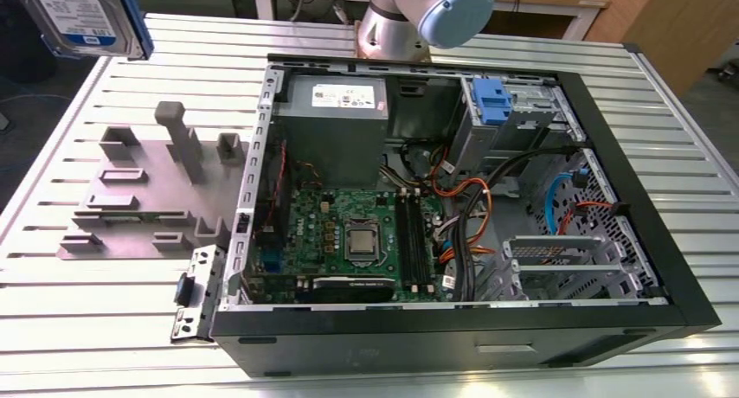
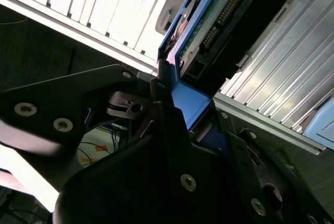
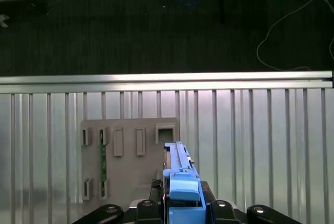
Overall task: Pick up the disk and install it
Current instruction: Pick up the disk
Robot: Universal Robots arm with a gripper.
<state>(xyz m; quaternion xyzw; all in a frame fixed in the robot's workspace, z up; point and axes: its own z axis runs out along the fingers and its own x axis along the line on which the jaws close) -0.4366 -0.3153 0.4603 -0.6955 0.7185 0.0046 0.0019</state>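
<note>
Up in the exterior view's top left corner, the disk [image 1: 86, 17] is cut off by the frame; the gripper [image 3: 181, 211] seems clamped on it, contact hidden.

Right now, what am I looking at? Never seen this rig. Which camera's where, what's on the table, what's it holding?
One robot arm works at a slatted metal table. The exterior view is a camera off the arm; both wrist views ride on the arm. On the table lie an open computer case and a grey holder block. The end effector is shut on the disk, a hard drive with blue rails, held in the air above the table.
</note>
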